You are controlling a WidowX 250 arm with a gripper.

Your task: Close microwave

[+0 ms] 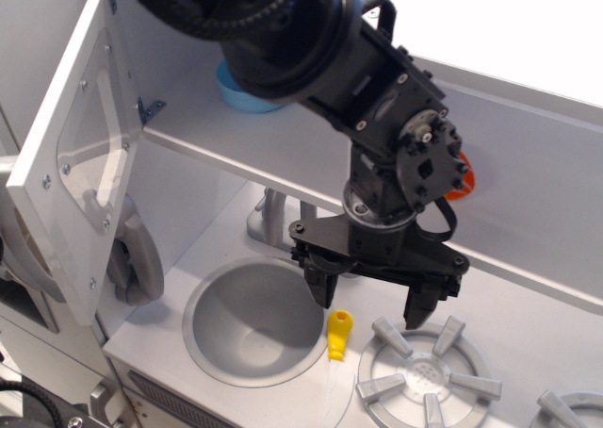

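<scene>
The microwave door (80, 155) stands swung open at the left. It is a light-grey panel with a clear rounded window, and I see its screwed inner face. A grey curved handle (132, 258) shows by its lower edge. The microwave compartment itself is in view to the right of the door. My gripper (372, 301) is black, open and empty. It hangs over the counter between the sink and a burner, well to the right of the door and not touching it.
A round grey sink bowl (254, 320) lies below the gripper, with a faucet (268, 216) behind it. A small yellow toy (339, 334) lies on the sink's right rim. A burner (429, 376) is at the front right. A blue bowl (245, 93) and an orange toy (464, 181) sit on the shelf.
</scene>
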